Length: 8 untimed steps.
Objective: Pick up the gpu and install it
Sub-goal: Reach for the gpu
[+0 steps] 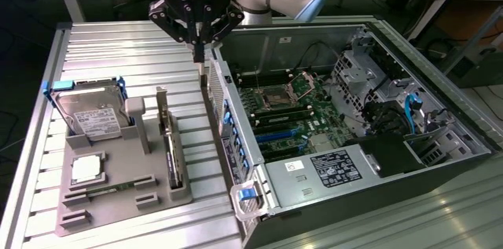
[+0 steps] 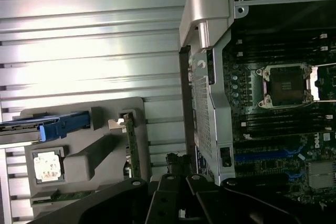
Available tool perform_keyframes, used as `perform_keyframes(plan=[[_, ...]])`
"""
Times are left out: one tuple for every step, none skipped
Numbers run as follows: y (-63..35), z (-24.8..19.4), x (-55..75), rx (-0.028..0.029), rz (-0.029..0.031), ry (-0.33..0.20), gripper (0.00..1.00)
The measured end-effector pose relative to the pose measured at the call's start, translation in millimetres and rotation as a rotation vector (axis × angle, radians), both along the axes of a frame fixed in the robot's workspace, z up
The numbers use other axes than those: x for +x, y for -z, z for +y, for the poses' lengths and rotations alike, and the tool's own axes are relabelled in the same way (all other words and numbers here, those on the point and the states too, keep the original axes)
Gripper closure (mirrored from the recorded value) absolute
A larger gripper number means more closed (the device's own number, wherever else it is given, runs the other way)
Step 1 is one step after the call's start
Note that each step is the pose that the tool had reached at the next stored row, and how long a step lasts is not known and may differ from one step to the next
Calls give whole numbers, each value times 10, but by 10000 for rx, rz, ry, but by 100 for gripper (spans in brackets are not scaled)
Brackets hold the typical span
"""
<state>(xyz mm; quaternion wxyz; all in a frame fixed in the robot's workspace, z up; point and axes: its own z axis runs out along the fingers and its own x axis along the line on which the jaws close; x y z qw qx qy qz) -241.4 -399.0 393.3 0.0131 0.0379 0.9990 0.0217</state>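
Observation:
The gpu (image 1: 169, 143) stands on edge in a slot of the grey holder (image 1: 118, 202) on the exterior view's left, its silver bracket end pointing up. In the wrist view the gpu (image 2: 129, 148) appears as a thin edge in the holder (image 2: 100, 153). My gripper (image 1: 199, 53) hangs above the table between the holder and the open computer case (image 1: 260, 178), close to the case's rear wall. Its fingers are shut with nothing between them. The wrist view has the gripper (image 2: 178, 179) low over the gap beside the case wall.
A hard drive (image 1: 90, 110) with blue clips stands in the holder's far end. A processor (image 1: 86, 168) and a memory stick (image 1: 102, 190) lie nearer. The motherboard (image 1: 291, 110) lies exposed inside the case, with blue slots (image 1: 275, 136) and cables (image 1: 410, 113).

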Motion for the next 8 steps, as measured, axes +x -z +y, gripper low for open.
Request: perform_keyframes(plan=[[0, 0, -7, 0, 0, 0, 89], [0, 0, -15, 0, 0, 0, 89], [0, 0, -23, -1, 1, 0, 89], [0, 0, -33, -1, 0, 0, 89], [0, 0, -45, 0, 0, 0, 89], [0, 0, -50, 0, 0, 0, 89], [0, 0, -57, 0, 0, 0, 89], [0, 0, -63, 0, 0, 0, 89]])
